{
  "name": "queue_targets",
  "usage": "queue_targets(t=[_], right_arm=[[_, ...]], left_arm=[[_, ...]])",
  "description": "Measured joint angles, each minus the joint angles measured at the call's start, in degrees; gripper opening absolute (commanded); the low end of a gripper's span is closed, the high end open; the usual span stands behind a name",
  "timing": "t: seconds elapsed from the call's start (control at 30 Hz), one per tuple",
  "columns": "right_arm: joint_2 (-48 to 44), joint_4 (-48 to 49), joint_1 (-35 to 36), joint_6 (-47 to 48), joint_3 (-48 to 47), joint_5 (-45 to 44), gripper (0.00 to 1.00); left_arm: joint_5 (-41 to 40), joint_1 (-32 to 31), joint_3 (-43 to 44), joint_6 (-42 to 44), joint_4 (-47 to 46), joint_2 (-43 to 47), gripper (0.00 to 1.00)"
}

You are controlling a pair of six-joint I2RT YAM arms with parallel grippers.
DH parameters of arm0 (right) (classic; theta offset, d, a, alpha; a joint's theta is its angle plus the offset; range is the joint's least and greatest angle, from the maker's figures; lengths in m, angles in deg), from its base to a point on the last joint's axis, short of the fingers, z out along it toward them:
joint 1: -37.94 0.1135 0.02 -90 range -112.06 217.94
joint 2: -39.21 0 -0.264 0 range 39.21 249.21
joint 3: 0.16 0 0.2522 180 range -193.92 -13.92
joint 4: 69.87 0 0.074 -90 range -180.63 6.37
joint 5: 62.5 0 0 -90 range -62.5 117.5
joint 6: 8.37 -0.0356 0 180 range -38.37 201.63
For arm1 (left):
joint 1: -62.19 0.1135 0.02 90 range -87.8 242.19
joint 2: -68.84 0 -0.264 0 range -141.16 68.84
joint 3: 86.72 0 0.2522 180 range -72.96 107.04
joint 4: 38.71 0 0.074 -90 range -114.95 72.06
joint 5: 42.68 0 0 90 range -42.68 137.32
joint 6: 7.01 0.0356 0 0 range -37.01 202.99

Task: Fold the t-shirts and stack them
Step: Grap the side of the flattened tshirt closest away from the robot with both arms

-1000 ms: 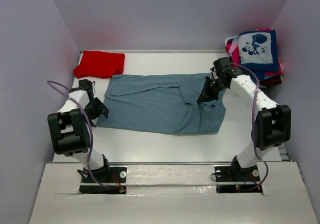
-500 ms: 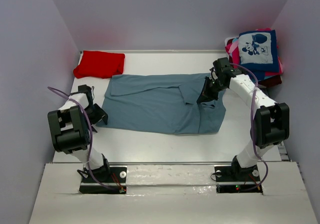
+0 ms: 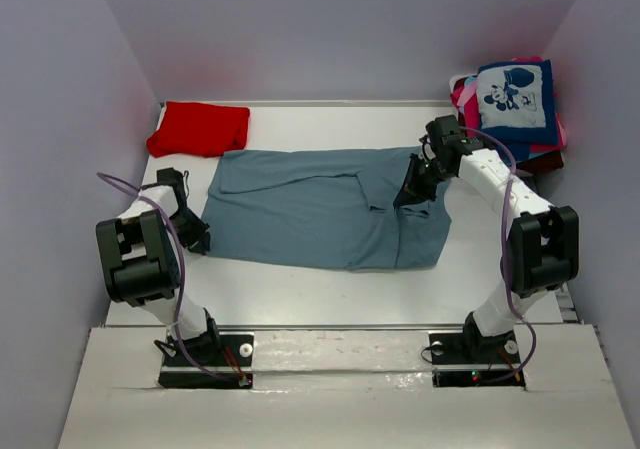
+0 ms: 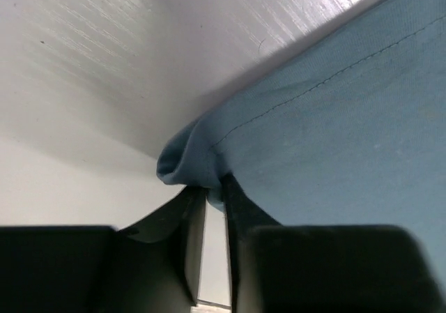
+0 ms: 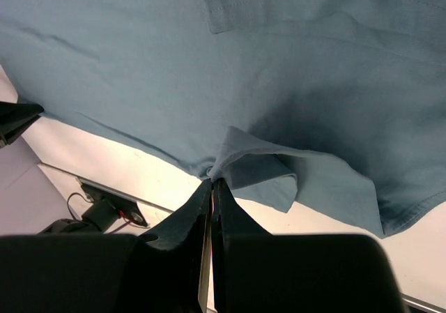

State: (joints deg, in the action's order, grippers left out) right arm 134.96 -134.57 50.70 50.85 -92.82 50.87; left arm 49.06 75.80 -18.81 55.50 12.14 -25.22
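Note:
A grey-blue t-shirt (image 3: 320,209) lies spread across the middle of the table, its right part folded over. At its near left corner my left gripper (image 3: 196,236) is low on the table. In the left wrist view the left gripper (image 4: 214,192) has its jaws nearly together, with the bunched hem of the t-shirt (image 4: 334,132) pinched at their tips. My right gripper (image 3: 412,193) is shut on a fold at the shirt's right side. The right wrist view shows this gripper (image 5: 212,182) pinching a raised flap of the t-shirt (image 5: 279,69).
A folded red t-shirt (image 3: 200,127) lies at the back left corner. A stack of folded shirts topped by a navy mouse-print one (image 3: 515,97) sits at the back right. Grey walls enclose the white table (image 3: 330,289) on three sides.
My left gripper has closed from wide open onto the shirt's near left corner, shifting slightly toward it. The right arm and its grip have not moved.

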Motion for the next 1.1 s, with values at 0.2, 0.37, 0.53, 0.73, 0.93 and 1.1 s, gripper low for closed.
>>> queue_targets(t=[0.2, 0.37, 0.53, 0.73, 0.93, 1.1], right_arm=[[0.0, -0.02, 0.0, -0.02, 0.0, -0.02, 0.07], [0.0, -0.09, 0.0, -0.04, 0.0, -0.55, 0.07], [0.0, -0.44, 0.0, -0.2, 0.0, -1.79, 0.07], [-0.37, -1.7, 0.0, -1.27, 0.0, -4.15, 0.07], [-2.16, -3.87, 0.0, -2.75, -0.15, -7.56, 0.07], [-3.76, -5.14, 0.0, -4.63, -0.22, -10.34, 0.07]], left_arm=[[0.26, 0.0, -0.2, -0.22, -0.42, 0.26, 0.06], [0.24, 0.0, -0.87, 0.59, -0.92, 1.03, 0.06], [0.09, -0.02, -0.63, 3.13, -0.72, 1.05, 0.06], [-0.42, -1.07, 0.9, 4.74, -0.42, 1.62, 0.06], [0.7, -2.32, 3.52, 4.96, -0.5, 1.92, 0.06], [2.23, -2.71, 5.53, 4.94, -0.7, 1.95, 0.06]])
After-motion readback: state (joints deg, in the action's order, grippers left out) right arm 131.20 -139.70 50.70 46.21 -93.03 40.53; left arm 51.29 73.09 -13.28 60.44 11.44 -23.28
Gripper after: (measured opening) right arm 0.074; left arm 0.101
